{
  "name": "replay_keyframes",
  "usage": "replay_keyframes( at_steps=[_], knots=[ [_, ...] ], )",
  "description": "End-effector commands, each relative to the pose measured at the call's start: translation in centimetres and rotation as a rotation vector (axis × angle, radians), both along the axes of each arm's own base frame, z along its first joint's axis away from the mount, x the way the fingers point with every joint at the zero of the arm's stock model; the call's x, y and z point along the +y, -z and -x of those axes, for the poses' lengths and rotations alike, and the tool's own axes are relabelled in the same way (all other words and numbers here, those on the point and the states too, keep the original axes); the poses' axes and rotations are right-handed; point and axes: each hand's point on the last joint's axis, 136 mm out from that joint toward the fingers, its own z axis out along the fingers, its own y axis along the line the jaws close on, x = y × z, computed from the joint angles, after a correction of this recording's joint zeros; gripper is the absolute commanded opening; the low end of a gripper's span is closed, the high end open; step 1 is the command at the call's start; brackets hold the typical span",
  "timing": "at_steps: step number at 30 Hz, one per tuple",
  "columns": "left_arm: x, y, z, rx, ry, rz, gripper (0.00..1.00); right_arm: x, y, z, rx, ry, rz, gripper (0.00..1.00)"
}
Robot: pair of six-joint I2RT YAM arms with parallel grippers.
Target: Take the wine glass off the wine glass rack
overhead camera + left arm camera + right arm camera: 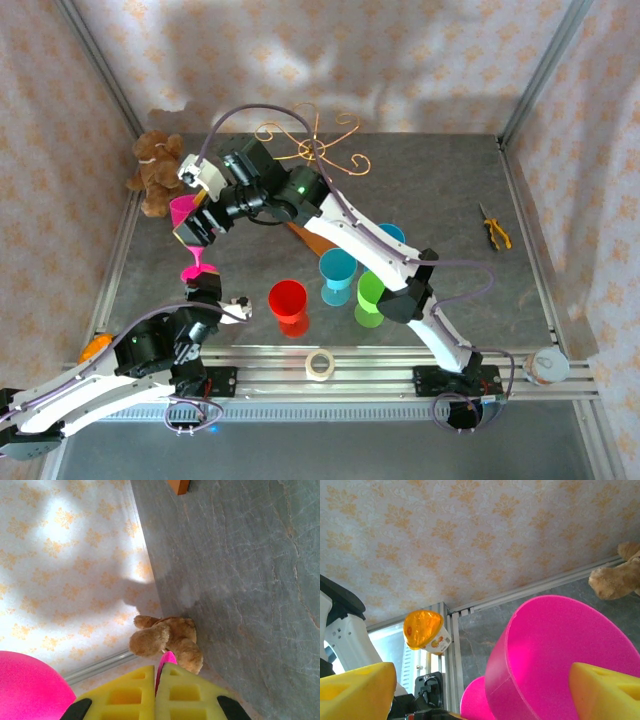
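The wine glass [183, 213] is bright pink and is off the wine glass rack [315, 147]; it lies over the left part of the table [440, 190], just beside a brown teddy bear [154, 170], bowl toward the far side and foot toward the arm bases.

Left end effector [205, 290]: closed; in the left wrist view its yellow pads [125, 695] meet on a thin pink edge of the glass [167, 658], with the bowl at lower left.

Right end effector [196, 228]: wide open; in the right wrist view the two pads [355, 687] stand on either side of the pink bowl [560, 645], the left-hand one clear of it; contact at the other cannot be determined.

The rack stands at the far middle of the table, well apart from the glass; its wooden base [308, 238] is partly covered by the right arm.

Near the front edge: a red cup [288, 300]; two blue cups [337, 270]; a green cup [370, 296]; a roll of tape [320, 365]; pliers [494, 228] lie at the right.
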Motion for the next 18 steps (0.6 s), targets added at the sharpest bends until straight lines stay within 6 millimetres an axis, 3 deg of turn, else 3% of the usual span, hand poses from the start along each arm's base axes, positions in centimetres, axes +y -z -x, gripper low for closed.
replay_keyframes(
  at_steps=[1,5,10,18],
  knots=[
    [-0.1,-1.8,-0.3,-0.057,-0.016,0.032,0.00,-0.9,1.9,1.4,0.035,-0.050,0.082,0.86],
    [-0.1,-1.8,-0.4,-0.060,-0.018,0.032,0.00,-1.5,3.3,2.0,0.063,-0.071,0.137,0.79],
    [-0.1,-1.7,-0.4,-0.059,-0.021,0.023,0.00,-2.5,4.1,2.3,0.074,-0.066,0.187,0.58],
    [0.1,-2.0,-0.4,-0.075,-0.031,0.033,0.00,-4.0,3.6,3.3,0.085,-0.086,0.214,0.51]
  ],
)
